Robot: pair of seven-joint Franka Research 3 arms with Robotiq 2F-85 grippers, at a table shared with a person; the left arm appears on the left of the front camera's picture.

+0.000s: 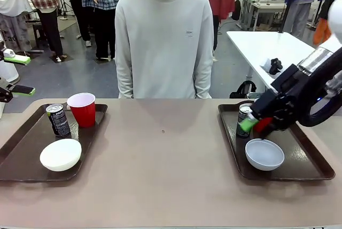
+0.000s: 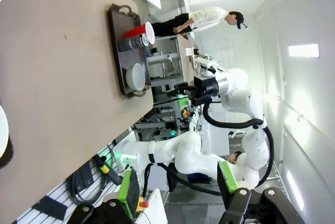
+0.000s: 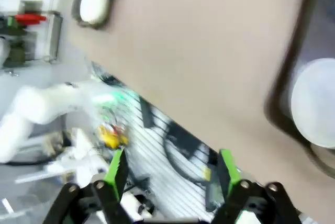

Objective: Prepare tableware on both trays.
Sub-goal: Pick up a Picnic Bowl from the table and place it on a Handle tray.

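The left tray carries a dark can, an upright red cup and a white bowl. On the right tray stand a second can and a pale grey-blue bowl. A red cup there is mostly hidden behind my right gripper, which hovers low and points left. In the left wrist view that cup stands upright beside the can and bowl. The right gripper is open and empty. My left gripper is open at the far left.
A person in a pale sweatshirt stands at the far side of the table, hands down. The brown tabletop lies bare between the trays. A white table stands behind at the right.
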